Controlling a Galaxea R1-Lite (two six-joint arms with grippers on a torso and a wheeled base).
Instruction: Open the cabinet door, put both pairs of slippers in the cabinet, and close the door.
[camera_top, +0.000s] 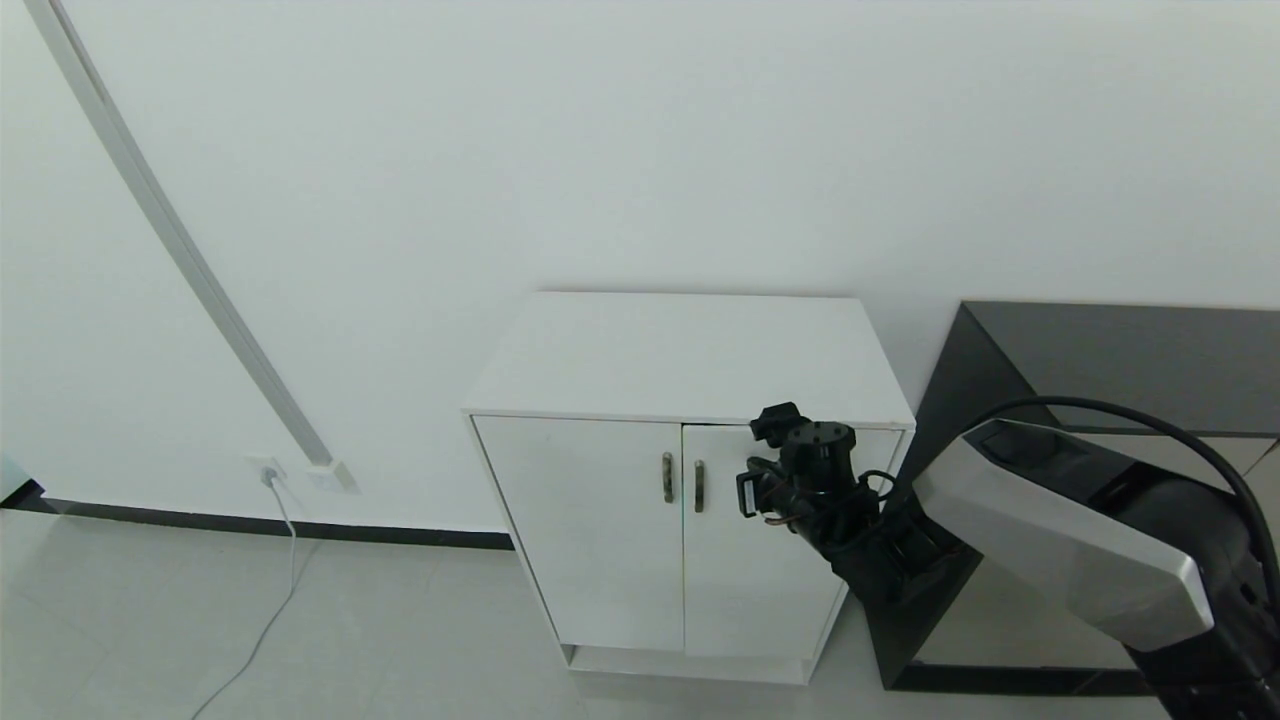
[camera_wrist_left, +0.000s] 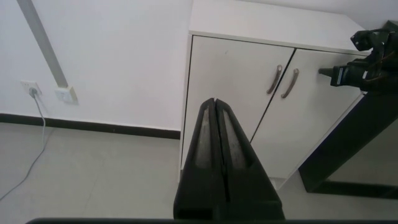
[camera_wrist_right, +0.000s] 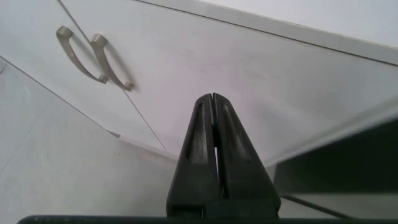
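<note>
The head camera looks forward and down from well back at the white cabinet (camera_top: 680, 360) against the wall (camera_top: 600, 150), the left wrist camera faces its front from lower on the left, along the left gripper (camera_wrist_left: 214, 102), the right wrist camera sits close to the right door (camera_wrist_right: 249, 68) behind the right gripper (camera_wrist_right: 212, 97), and all three share the two handles (camera_top: 667, 477).

Right arm (camera_top: 1060, 525) extended forward, right gripper (camera_wrist_right: 213, 98) jaws pressed together, left gripper (camera_wrist_left: 214, 101) likewise.
</note>
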